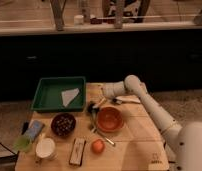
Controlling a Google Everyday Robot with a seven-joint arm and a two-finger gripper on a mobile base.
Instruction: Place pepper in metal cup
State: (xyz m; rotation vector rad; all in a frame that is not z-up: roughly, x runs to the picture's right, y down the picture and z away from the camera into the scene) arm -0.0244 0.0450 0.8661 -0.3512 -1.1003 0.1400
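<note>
My arm reaches in from the lower right, bends at a white elbow (132,83) and comes down to the gripper (95,106), low over the wooden table (129,150) between the green tray (49,95) and the orange bowl (110,119). A small dark object (90,108) sits right at the gripper's tip; I cannot tell whether it is the metal cup. I cannot make out the pepper; it may be hidden at the gripper.
The green tray holds a white paper piece (70,95). A dark bowl (63,123), a white cup (45,148), an orange fruit (97,146), a dark flat packet (77,151) and a blue-green item (29,135) lie along the front left. A utensil (105,138) lies by the orange bowl.
</note>
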